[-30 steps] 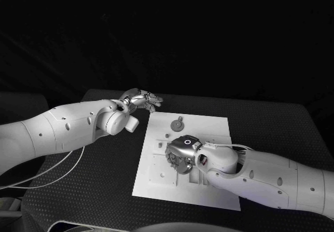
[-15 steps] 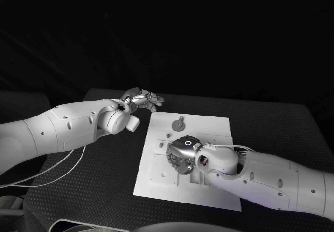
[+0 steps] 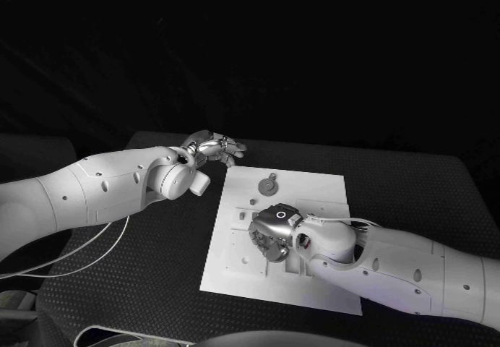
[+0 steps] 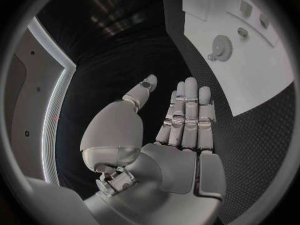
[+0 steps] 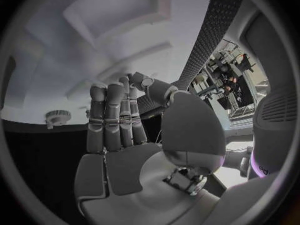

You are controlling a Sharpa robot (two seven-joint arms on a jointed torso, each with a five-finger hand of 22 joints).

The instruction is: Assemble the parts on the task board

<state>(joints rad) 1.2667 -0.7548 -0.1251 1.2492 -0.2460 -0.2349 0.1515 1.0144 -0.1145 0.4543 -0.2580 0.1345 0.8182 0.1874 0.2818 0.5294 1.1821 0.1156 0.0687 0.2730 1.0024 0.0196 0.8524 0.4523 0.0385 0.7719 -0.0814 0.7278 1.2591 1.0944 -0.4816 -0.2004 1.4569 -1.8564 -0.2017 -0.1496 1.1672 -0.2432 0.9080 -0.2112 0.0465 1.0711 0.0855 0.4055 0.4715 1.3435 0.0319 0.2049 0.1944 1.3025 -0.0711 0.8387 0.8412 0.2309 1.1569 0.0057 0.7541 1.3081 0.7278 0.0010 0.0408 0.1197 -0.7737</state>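
Right hand [image 3: 273, 230], fingers curled and likely holding something, hovers over the white board [image 3: 313, 191]; the round part [image 3: 266, 186] lies just beyond it, nearer than to the spread left hand [image 3: 214, 148].

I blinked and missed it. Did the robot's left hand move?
Barely: the left hand hovers off the task board's far left corner, about where it was a second ago.

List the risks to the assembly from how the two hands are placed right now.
1. The right hand hovers low over the middle of the task board, hiding the slots beneath it from the head view; a descent could miss or nudge a part.
2. The round grey part lies loose just beyond that hand, so a forward sweep might knock it.
3. The left hand is open, off the board's far corner, so nothing steadies the board if pushed.
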